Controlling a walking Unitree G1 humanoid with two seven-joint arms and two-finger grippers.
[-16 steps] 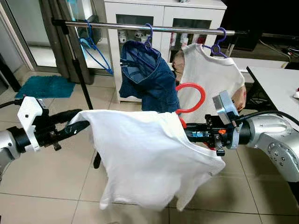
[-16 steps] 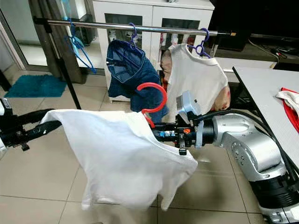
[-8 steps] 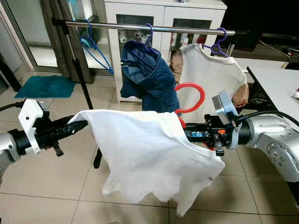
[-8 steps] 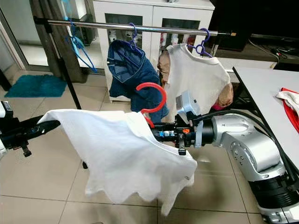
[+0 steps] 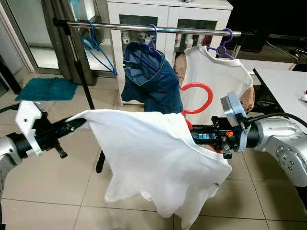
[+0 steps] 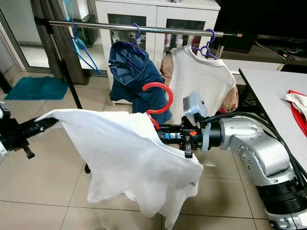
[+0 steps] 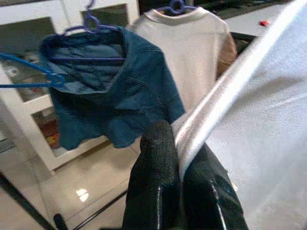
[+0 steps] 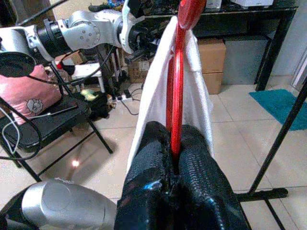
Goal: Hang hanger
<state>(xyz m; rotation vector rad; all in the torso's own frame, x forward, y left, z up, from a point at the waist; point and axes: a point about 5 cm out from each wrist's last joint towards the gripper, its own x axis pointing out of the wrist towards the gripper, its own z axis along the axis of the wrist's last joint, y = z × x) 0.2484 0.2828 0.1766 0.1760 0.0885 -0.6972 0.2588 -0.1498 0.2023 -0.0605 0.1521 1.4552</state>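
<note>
The right gripper [image 6: 165, 136] is clamped on the red hanger [image 6: 159, 101] while the left gripper [image 7: 178, 167] pinches the white T-shirt [image 5: 158, 158] taut, presumably keeping its hook free for the rail [image 5: 158, 28] above.

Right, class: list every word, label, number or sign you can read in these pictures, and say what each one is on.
No text can be read.
White shirt: a small dark mark near its hem, too small to read.
Pink cushion: a small picture patch, no letters to make out.
Right gripper: small blue and orange spots, no writing to make out.
</note>
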